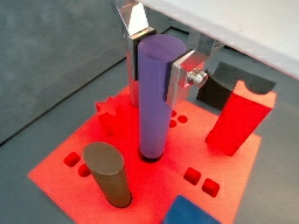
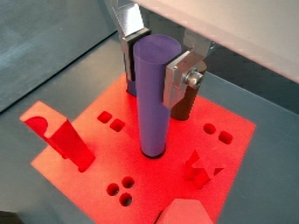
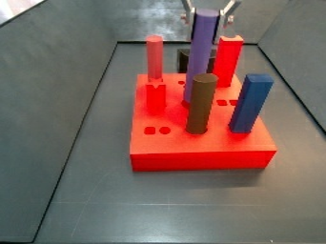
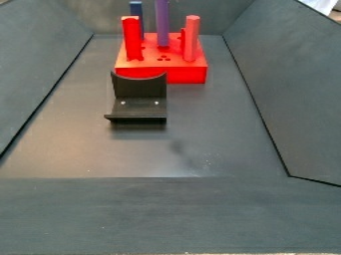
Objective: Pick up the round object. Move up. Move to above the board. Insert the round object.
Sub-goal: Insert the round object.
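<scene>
The round object is a tall purple cylinder point(image 1: 155, 96), upright between my fingers. It also shows in a wrist view point(image 2: 152, 96) and in both side views point(image 3: 201, 52) point(image 4: 162, 20). My gripper point(image 1: 158, 66) is shut on its upper part, with a silver finger point(image 1: 184, 77) pressed on each side; the gripper also shows in a wrist view point(image 2: 156, 63) and a side view point(image 3: 204, 11). The cylinder's lower end hangs just above a round hole of the red board point(image 1: 82, 140), near the board's middle point(image 2: 87, 105) point(image 3: 197, 143).
On the board stand a brown cylinder point(image 1: 108, 173) point(image 3: 200, 100), a red arch block point(image 1: 239, 114) point(image 2: 65, 136), a blue block point(image 3: 251, 103), a pink peg point(image 3: 154, 57) and a red star piece point(image 2: 201, 166). The dark fixture point(image 4: 138, 98) stands in front of the board. Grey walls enclose the floor.
</scene>
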You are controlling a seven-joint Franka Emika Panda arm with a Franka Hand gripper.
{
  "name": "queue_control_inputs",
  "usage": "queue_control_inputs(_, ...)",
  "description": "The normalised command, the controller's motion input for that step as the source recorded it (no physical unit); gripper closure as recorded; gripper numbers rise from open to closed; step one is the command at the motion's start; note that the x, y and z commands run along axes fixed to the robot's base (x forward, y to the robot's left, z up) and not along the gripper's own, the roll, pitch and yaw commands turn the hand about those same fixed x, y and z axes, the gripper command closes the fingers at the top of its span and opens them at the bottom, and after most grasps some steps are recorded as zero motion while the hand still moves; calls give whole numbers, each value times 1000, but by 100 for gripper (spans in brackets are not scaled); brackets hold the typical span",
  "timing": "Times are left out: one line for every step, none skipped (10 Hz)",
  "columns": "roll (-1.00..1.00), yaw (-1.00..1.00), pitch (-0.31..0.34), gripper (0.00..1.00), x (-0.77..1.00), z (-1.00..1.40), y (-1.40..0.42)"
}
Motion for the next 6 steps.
queue_control_inputs(-81,0,-56,100,0,-229,0)
queue_control_inputs(-66,0,-54,100,0,-234,23)
queue_control_inputs(-71,0,-57,100,0,-234,11)
queue_control_inputs(-87,0,-67,100,0,-243,3)
queue_control_inputs(-80,-9,-71,100,0,-266,0)
queue_control_inputs(-59,-14,-67,100,0,-294,0)
